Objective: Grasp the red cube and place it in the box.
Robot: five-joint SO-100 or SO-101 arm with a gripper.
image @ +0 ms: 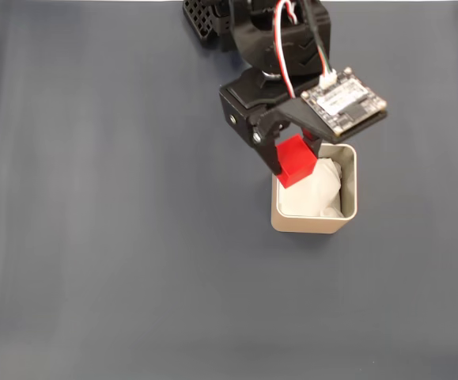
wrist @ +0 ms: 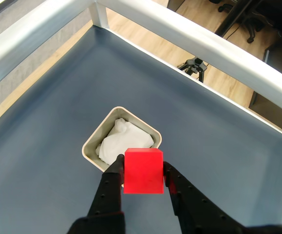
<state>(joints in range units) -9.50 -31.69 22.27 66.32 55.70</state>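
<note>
Gripper (image: 294,165) pinches the red cube (image: 297,161) between its two black fingers, one finger on each side face; the wrist view shows both fingers (wrist: 112,181) pressed flat against the cube (wrist: 143,170), jaws parted just by the cube's width. Cube is lifted clear of the surface (image: 94,237), top face level, slightly turned in the fixed view.

The box (image: 350,194) sits directly under and just beyond the gripper. In the fixed view the cube overlaps the box's upper-left corner, above the rim. In the wrist view the box (wrist: 93,143) lies just ahead of the fingertips, its near corner hidden behind the cube. Whether the cube is fully over the opening or still over the rim, cannot tell.

Crumpled white paper (image: 316,194) lines the box (wrist: 123,139), bunched beneath the gripper.

A small circuit board (image: 344,100) with red, white and black wires (image: 285,55) rides on the arm behind the gripper. Beyond the dark blue surface (wrist: 204,122), pale metal rails (wrist: 189,36) and a wooden floor (wrist: 214,78).
</note>
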